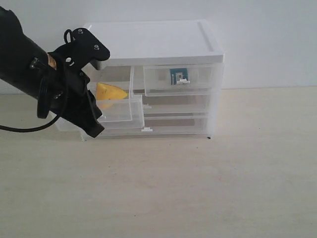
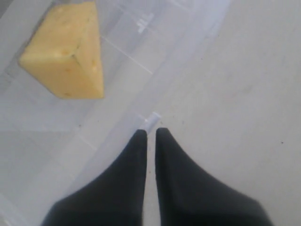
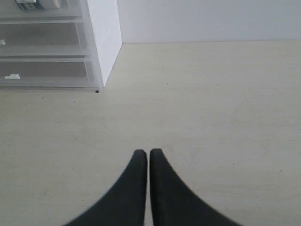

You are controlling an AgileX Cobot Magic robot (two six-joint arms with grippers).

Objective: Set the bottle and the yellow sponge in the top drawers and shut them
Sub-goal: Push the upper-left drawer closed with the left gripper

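We appear to be in a robotics lab: a black robot arm [image 1: 25, 64], a bare pale counter [image 1: 198, 188] beneath the left gripper [image 2: 149, 134], a blank white wall [image 1: 267, 39] beyond it, and one plastic drawer cabinet [image 1: 158, 42].

- You have the cabinet [image 1: 153, 42] standing on the table [image 1: 198, 188], toward its back.
- The left top drawer [image 1: 121, 111] juts forward from the cabinet, with the sponge [image 1: 110, 92] lying in it.
- The right top drawer [image 1: 203, 79] sits pushed in, with the bottle [image 1: 179, 76] inside.
- Your left gripper [image 2: 150, 134] is just before the jutting drawer's front wall.
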